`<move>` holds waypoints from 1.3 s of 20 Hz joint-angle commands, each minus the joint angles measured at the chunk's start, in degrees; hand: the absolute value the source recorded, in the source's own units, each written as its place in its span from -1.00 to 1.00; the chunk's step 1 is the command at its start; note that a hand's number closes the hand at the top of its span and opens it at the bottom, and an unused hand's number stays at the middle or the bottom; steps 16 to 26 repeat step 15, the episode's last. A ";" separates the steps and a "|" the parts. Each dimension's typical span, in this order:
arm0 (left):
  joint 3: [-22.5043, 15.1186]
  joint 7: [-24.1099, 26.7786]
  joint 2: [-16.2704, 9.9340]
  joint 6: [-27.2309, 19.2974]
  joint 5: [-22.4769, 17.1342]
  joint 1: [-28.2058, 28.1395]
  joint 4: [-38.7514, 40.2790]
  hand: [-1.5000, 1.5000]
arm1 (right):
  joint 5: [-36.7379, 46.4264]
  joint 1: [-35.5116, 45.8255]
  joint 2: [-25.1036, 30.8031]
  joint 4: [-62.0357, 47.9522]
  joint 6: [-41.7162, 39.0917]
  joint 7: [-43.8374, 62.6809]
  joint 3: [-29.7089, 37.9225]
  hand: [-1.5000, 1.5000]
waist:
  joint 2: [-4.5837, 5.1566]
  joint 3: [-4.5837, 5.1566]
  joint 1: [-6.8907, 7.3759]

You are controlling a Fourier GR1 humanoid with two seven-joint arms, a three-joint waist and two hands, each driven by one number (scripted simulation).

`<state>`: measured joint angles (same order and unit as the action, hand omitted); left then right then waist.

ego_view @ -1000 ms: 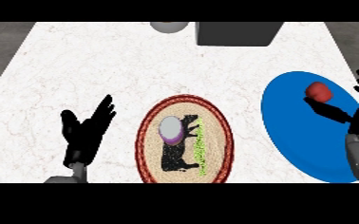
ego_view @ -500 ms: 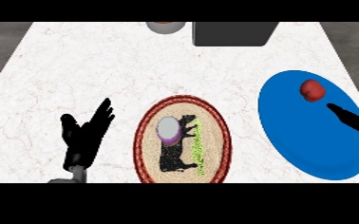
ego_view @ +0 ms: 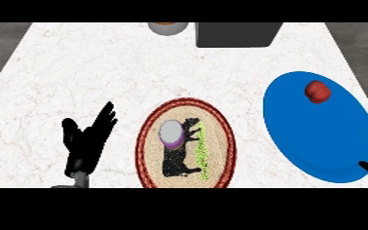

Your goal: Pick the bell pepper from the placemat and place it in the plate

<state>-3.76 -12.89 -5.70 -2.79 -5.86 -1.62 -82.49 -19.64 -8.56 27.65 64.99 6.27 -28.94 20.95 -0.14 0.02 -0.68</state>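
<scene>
Head view, looking steeply down. The pepper (ego_view: 318,91) is one small, rounded, dark red body with a lobed outline and a darker underside; no stem can be made out. It lies on the blue plate (ego_view: 302,136), on the plate's far half and well inside the rim, with no hand touching it. The plate is a single plain blue disc, seen as a tall oval, at the right edge of the worktop (ego_view: 86,78).

The worktop is white stone with faint reddish-brown veins. Its far edge is out of view; dark grey floor shows beyond its left and right edges.

One mat (ego_view: 185,143), oval, tan, with a dark red woven border, lies at the middle of the near edge, left of the plate and apart from it. It bears a black animal figure and a green strip. One small round object (ego_view: 171,132), purple with a pale grey top, rests on the mat's left half.

At the far edge of the view stand one dark grey box (ego_view: 237,34) and, just left of it, one grey bowl (ego_view: 168,28) with an orange inside, partly cut off.

The left hand (ego_view: 87,143) rests near the near-left corner, fingers straight and spread, holding nothing. Of the right hand (ego_view: 363,165) only a black tip shows at the near-right, over the plate's rim; its state cannot be told.
</scene>
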 commanded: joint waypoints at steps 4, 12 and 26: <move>2.23 1.90 -1.37 2.43 -0.89 0.94 3.15 0.00 | 2.74 -16.01 -2.29 10.36 -3.61 -4.04 0.52 -1.00 | 0.07 0.02 -0.06; -0.37 -3.18 0.78 -0.48 1.20 -2.94 -6.71 0.00 | 7.76 -22.16 -7.37 16.77 -4.27 -3.19 1.32 -1.00 | 0.05 -0.02 0.52; 0.81 -0.84 1.25 0.23 2.00 3.09 2.00 0.00 | 10.42 -22.17 -9.57 12.88 -4.75 -8.70 2.15 -1.00 | 0.12 -0.02 0.26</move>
